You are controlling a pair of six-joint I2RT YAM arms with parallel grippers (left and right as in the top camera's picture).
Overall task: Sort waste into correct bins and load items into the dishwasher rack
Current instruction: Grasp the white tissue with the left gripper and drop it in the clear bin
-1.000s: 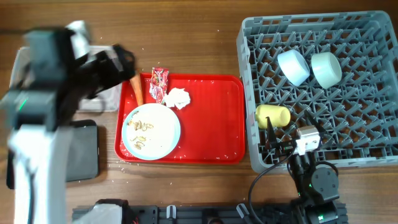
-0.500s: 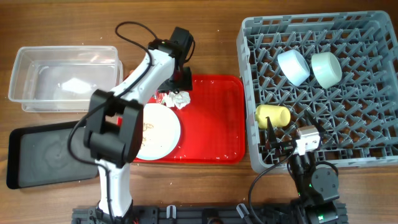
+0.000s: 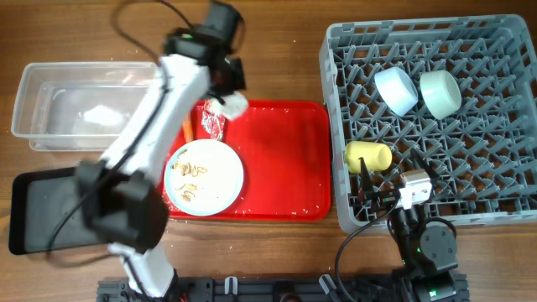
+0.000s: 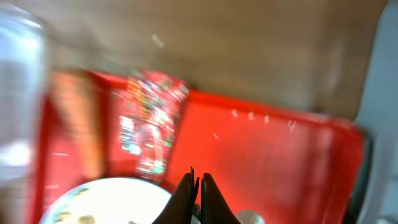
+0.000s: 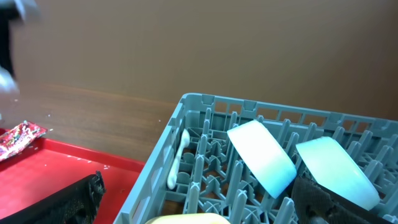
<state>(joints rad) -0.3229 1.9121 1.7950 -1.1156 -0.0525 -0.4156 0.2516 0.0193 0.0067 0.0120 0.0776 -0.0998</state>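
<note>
My left gripper (image 3: 228, 91) hangs over the back left of the red tray, shut on the crumpled white tissue (image 3: 234, 106); in the blurred left wrist view a white scrap (image 4: 249, 218) shows at the base of the closed gripper (image 4: 196, 178). The red wrapper (image 3: 210, 122) (image 4: 151, 119) and the carrot (image 3: 186, 127) lie on the tray beside it. The light-blue plate (image 3: 204, 177) holds beige scraps (image 3: 188, 173). The grey rack (image 3: 503, 50) holds a blue bowl (image 3: 396, 90) (image 5: 261, 157), a green bowl (image 3: 440, 92) (image 5: 336, 169) and the yellow cup (image 3: 369, 155). My right gripper (image 3: 394, 180) (image 5: 205, 211) stands open at the rack's front edge.
The clear tub (image 3: 33, 126) stands at the back left with a white bit inside. The black tray (image 3: 50, 210) lies in front of it. The red serving tray (image 3: 285, 168) fills the middle. My left arm passes to the left of the plate.
My left arm swung from over the tub to the tray, its gripper shut on the tissue and carried it up and back-left. The right arm has not moved.
</note>
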